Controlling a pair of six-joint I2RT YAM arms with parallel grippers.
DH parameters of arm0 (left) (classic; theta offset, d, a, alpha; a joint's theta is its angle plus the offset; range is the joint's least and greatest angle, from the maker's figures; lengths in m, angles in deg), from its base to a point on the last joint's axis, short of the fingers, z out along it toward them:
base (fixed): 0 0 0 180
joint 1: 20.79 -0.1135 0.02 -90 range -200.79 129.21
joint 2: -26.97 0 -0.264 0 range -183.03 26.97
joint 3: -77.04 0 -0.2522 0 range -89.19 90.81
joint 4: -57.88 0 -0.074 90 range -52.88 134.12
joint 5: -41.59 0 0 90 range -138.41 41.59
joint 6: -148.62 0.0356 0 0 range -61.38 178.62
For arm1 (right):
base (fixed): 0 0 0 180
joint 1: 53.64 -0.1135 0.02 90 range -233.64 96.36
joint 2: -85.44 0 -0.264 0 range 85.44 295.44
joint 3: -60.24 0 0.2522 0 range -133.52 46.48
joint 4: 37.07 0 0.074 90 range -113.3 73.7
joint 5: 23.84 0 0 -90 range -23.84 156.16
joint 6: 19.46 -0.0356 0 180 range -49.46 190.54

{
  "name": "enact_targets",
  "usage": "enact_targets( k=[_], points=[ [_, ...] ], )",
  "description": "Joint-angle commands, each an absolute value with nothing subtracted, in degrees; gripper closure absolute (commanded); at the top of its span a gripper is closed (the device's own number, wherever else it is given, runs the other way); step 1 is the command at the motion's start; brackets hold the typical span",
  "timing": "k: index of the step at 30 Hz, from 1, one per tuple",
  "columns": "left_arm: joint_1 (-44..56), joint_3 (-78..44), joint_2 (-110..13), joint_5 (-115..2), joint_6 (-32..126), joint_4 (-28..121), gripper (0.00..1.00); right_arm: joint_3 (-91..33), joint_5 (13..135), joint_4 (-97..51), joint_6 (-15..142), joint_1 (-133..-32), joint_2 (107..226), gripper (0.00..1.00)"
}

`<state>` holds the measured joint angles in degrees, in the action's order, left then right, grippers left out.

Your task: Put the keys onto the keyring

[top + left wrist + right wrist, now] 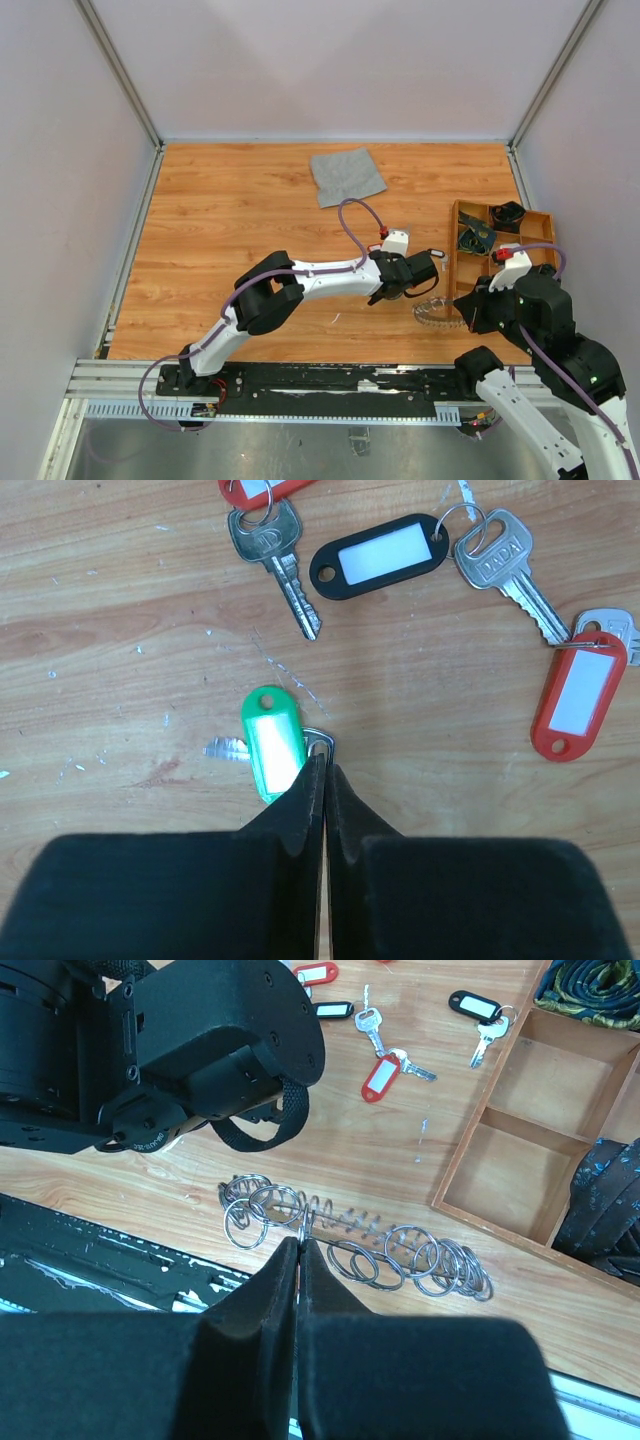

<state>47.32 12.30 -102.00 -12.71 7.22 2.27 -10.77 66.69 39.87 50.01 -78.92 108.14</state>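
In the left wrist view a green-tagged key [272, 742] lies on the wood. My left gripper [325, 765] is shut, its tips pinching the small metal loop beside that tag. Other keys lie beyond it: one with a black tag [378, 555] and one with a red tag [578, 700]. The keyring [350, 1235], a big wire ring fringed with small split rings, hangs in the air near the table's front edge. My right gripper [301, 1240] is shut on the big ring. From above, the left gripper [395, 290] sits just left of the keyring [437, 315].
A wooden compartment tray [460, 250] holding dark parts stands right of the keys, close to the right arm. A grey cloth [346, 175] lies at the back centre. The left arm's wrist [200, 1050] hangs just left of the keyring.
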Motion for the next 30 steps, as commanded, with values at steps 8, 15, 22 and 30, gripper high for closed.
enact_targets(
  k=[8,15,22,30],
  points=[
    [49.22,10.37,-98.08,-8.24,8.36,0.94,0.99,-9.96,66.90,38.91,50.54,-78.16,106.60,0.99],
    [49.68,3.21,-88.21,-6.38,11.91,5.24,0.99,-9.03,68.84,35.86,52.27,-78.16,103.67,0.99],
    [49.61,-6.57,-77.76,-12.11,20.52,16.68,0.99,-8.73,71.02,34.92,54.05,-78.18,102.15,0.99],
    [49.61,-10.03,-80.18,-21.88,29.51,23.52,0.49,-8.59,73.97,35.91,53.96,-78.16,103.23,0.98]
  ],
)
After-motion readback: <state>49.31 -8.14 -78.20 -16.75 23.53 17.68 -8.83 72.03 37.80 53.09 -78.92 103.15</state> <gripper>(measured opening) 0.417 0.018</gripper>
